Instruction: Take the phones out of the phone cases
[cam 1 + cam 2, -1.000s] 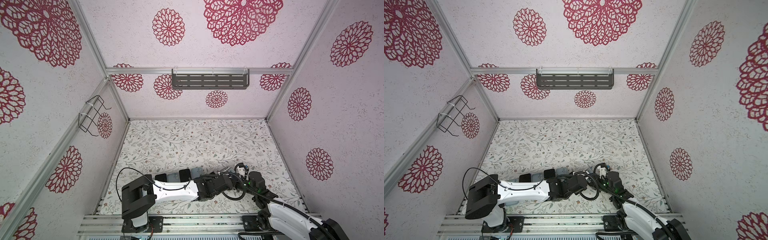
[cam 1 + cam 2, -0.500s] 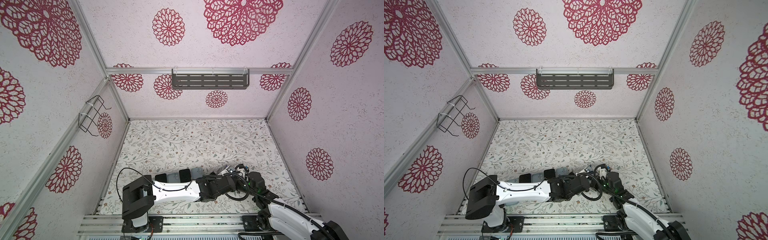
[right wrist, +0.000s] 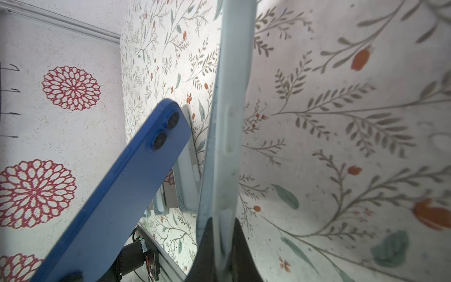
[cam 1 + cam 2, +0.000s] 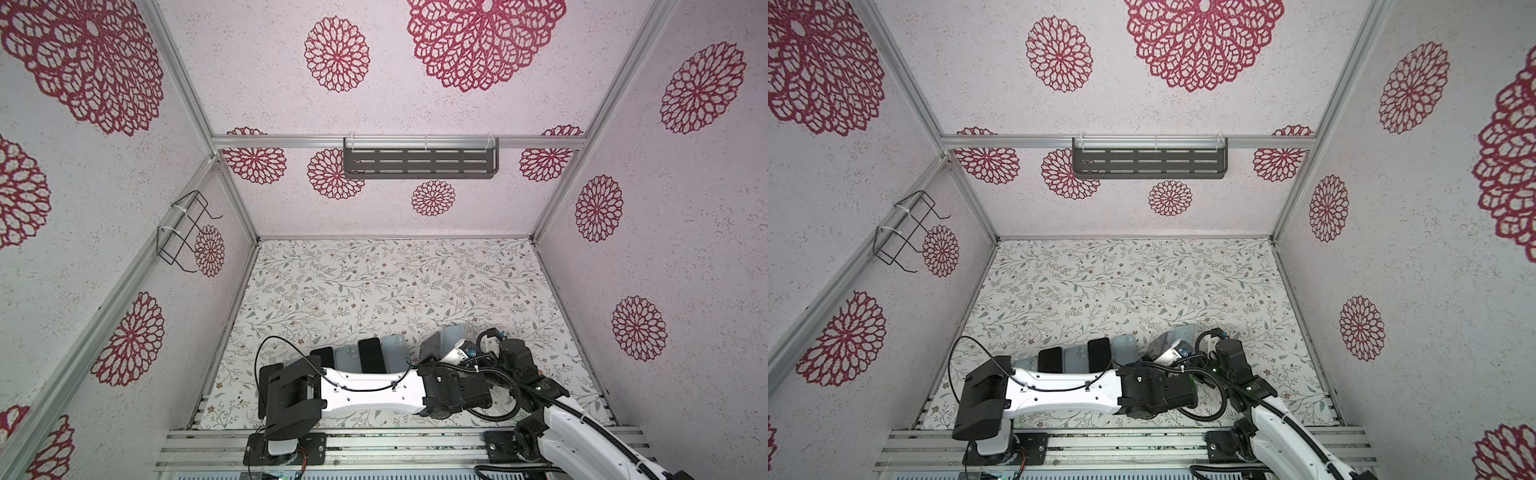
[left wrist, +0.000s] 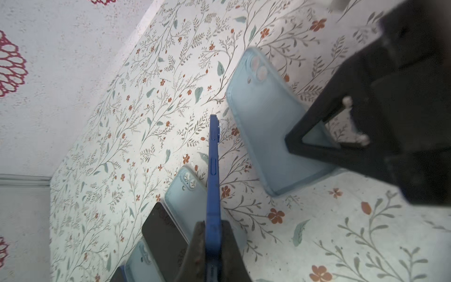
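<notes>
Your left tool (image 5: pixel 212 228) pinches the blue phone (image 5: pixel 213 158); your right tool (image 3: pixel 222 229) pinches the pale case (image 3: pixel 230 85), apart from it.

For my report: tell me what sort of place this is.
Probably a robot test booth, not a home: papered walls in a metal frame, two robot arms bolted at the front, phones and cases lined up.

The phone case (image 5: pixel 268 122) is blurred, and the phone (image 5: pixel 212 171) runs off the picture's edge.
</notes>
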